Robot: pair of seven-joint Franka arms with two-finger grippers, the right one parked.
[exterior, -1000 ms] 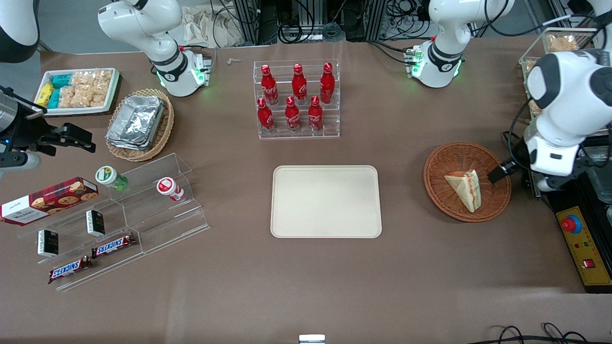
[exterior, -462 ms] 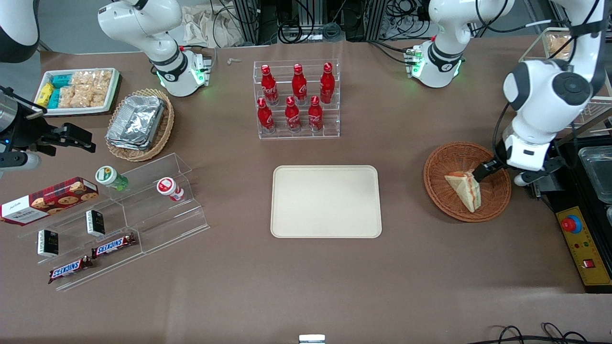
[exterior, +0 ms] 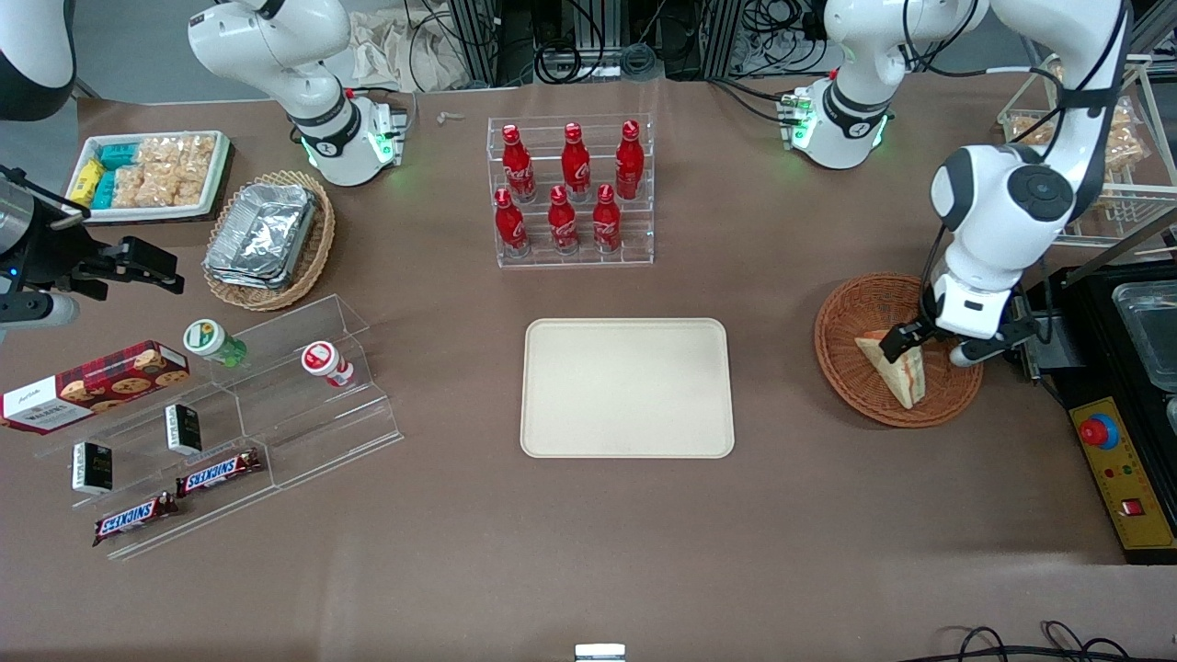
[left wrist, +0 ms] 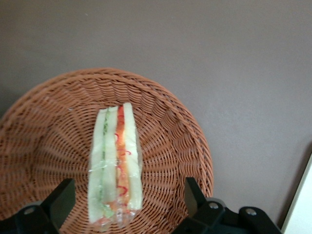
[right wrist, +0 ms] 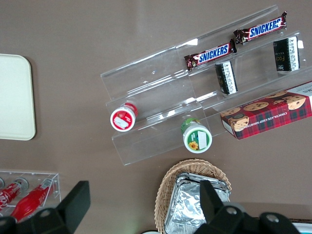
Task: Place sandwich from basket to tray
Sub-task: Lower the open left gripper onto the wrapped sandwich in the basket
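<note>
I've got the gripper (left wrist: 127, 197) over the basket (exterior: 860, 386), fingers (left wrist: 62, 199) spread either side of the sandwich (left wrist: 116, 163) lying inside. Slippery-looking wrap, I think; a shallow pinch could squirt it out before the tray (exterior: 627, 387).

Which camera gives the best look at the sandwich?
The left wrist view: the sandwich lies close, unobstructed, filling stripes clear, between the open gripper's fingers, in the basket. The front view shows it small, partly covered by the gripper. The right wrist view misses it.
</note>
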